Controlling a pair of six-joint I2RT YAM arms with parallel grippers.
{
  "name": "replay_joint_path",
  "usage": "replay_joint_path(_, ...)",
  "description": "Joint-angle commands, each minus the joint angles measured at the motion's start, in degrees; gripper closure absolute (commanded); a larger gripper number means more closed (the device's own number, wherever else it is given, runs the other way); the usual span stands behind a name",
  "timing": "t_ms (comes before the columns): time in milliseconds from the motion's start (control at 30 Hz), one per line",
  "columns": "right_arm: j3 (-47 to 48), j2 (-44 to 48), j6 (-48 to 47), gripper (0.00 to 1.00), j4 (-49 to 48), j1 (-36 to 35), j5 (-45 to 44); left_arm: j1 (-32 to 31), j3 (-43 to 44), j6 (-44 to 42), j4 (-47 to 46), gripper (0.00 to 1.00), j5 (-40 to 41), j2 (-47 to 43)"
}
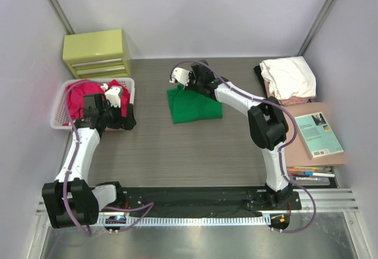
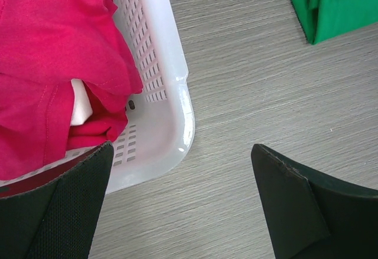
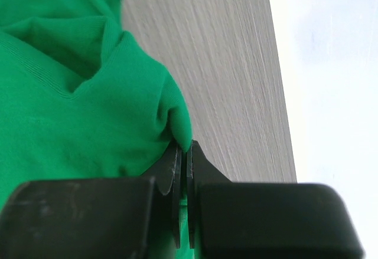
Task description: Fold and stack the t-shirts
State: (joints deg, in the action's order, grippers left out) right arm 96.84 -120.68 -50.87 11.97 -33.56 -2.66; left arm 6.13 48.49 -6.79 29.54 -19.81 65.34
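Right gripper (image 3: 183, 150): jaws pinched tight on an edge fold of the green t-shirt (image 3: 77, 111), at its far left corner
Table (image 1: 195, 153): grey wood-grain top
Basket (image 1: 59, 120): white, slatted, at the left, holding a red t-shirt (image 1: 80, 97)
Green t-shirt: partly folded, mid-table toward the far side
Far-right pile: white t-shirt (image 1: 289, 76) on top, pale pink cloth (image 1: 293, 101) and black cloth (image 1: 260, 70) beneath
Left gripper (image 2: 182, 153): jaws wide, holding nothing, straddling the basket's corner

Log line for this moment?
right hand: shut on green shirt | left hand: open, above basket corner | red shirt: in basket
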Motion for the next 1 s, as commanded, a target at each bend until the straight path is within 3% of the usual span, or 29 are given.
replay_joint_path(0,6.07,-2.88,0.16,0.99,-1.77,1.74,0.11,0.2,0.03,-1.12,-0.19,0.0,-1.63,0.14)
replay_joint_path(200,8.02,-6.41,0.07,0.99,-1.86,2.27,-0.6,0.11,-0.06,-1.12,-0.27,0.0,-1.81,0.49)
replay_joint_path(233,7.67,-6.49,0.59,0.94,-3.69,2.01,-2.08,0.2,0.03,-1.21,-0.27,0.0,-1.81,0.66)
replay_joint_path(267,7.23,-6.41,0.86,0.59,-5.01,1.92,-3.05,0.2,0.03,-1.3,-0.19,0.0,-1.89,0.84)
replay_joint_path(367,5.12,-5.09,1.22,0.07,-7.65,1.83,-3.85,0.28,-0.06,-1.21,-0.18,0.0,-2.33,1.19)
replay_joint_path(500,1.87,-3.42,0.95,0.0,-9.07,1.83,-4.46,0.11,0.03,-1.21,-0.27,0.0,-2.69,1.98)
replay_joint_path(733,-4.98,2.46,2.62,0.0,-18.82,0.52,-9.64,0.02,-0.15,-1.12,0.08,0.0,-2.78,1.37)
replay_joint_path(867,-7.71,11.22,7.27,0.0,-17.34,0.25,-13.59,-0.07,-0.33,-1.3,0.08,0.0,-3.04,1.45)
replay_joint_path(967,-19.43,22.27,10.35,0.0,-18.29,0.51,-16.76,-0.07,-0.24,-1.48,-0.36,0.0,-2.78,1.02)
